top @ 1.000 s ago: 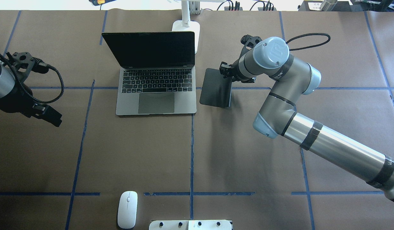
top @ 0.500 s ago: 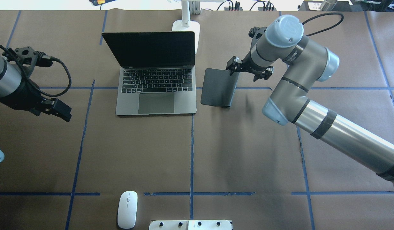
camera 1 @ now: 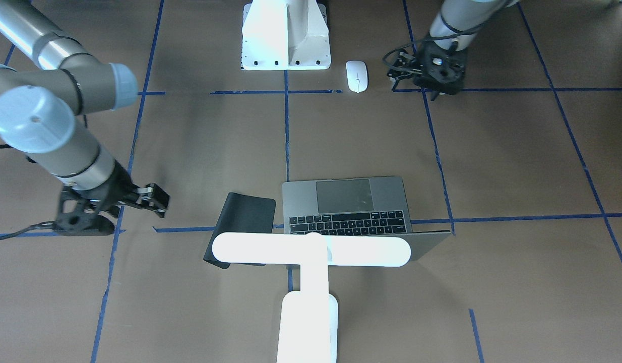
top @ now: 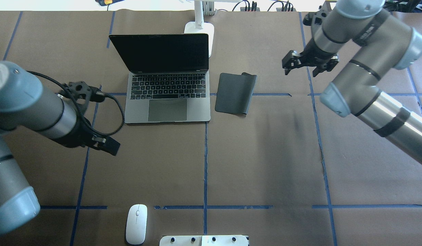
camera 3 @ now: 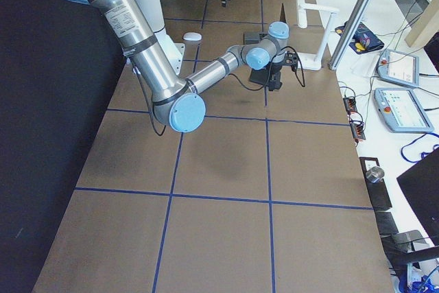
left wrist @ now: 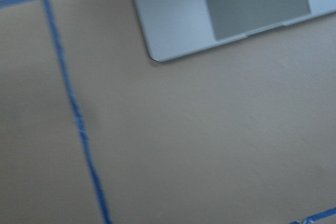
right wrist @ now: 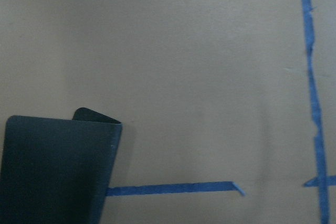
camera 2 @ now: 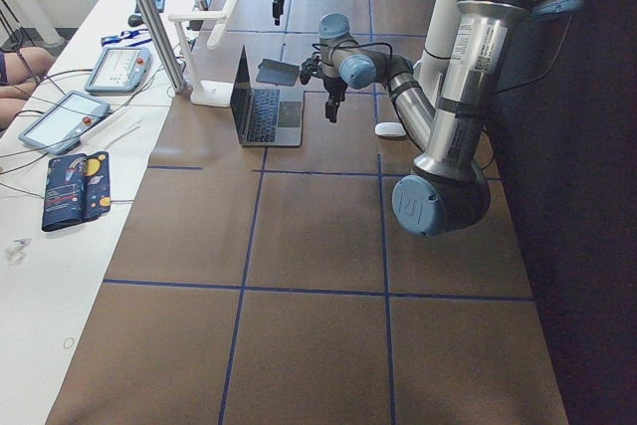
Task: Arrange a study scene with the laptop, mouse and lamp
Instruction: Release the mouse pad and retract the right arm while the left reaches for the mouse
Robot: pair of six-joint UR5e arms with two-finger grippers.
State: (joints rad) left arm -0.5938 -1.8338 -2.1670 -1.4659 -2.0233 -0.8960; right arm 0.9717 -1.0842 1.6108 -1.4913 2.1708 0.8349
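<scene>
By robot's base (top: 204,240), mouse (top: 136,223) lengthwise toward laptop (top: 167,85); right jaws wide, left too

Place: a robotics lab, set up as a test bench.
Work surface: large table covered in brown paper (top: 265,153), squared off with blue tape lines (top: 205,164).
Machines: two silver jointed robot arms with pale blue caps (top: 388,119); a white bolted pedestal block (camera 1: 286,35) at the table edge.
Side bench: grey touchscreen control pendants with red buttons (camera 3: 407,110); a slanted aluminium frame post (camera 3: 363,12).

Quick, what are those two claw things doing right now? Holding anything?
Left gripper: open; nothing is seen in it.
Right gripper: open, holding nothing.
</scene>
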